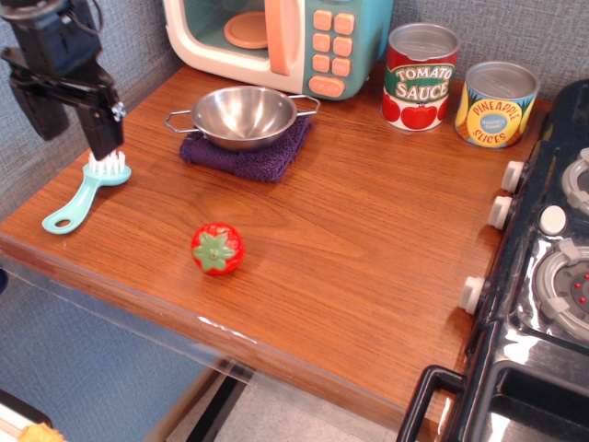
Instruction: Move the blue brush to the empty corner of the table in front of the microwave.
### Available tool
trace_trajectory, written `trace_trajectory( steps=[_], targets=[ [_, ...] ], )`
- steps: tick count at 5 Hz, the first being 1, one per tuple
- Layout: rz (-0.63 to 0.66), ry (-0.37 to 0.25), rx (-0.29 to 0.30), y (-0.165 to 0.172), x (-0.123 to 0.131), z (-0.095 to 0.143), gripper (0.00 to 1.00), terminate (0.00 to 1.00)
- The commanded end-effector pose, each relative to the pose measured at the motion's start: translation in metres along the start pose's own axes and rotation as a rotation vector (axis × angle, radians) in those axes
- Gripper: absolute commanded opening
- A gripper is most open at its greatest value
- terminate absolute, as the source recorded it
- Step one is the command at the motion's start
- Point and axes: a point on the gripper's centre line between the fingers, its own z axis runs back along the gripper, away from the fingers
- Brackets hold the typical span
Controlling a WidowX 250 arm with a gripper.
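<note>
gripper (74,124): jaws apart, empty, apparently just above the bristles | blue brush (85,193): flat on worktop (368,239) at front-left corner, well before microwave (276,41) | risk: descending finger could flick the brush off the near edge

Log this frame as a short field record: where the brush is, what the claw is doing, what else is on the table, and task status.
brush: blue brush lies flat at the near left corner of the table, bristles up, loop end toward the front edge
claw: claw raised above the bristle end, open, holding nothing
microwave: microwave at the back, door shut
other items: steel bowl on a purple cloth, toy tomato, two cans
task status: brush appears placed in the corner and released
</note>
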Motion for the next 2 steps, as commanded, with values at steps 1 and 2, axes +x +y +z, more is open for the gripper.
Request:
trace_trajectory(
  steps=[1,2],
  targets=[
    [0.001,0.006,0.056,0.0012,0.0016,0.0131,1.0,0.0],
    [0.001,0.006,0.056,0.0012,0.0016,0.0131,1.0,1.0]
  ],
)
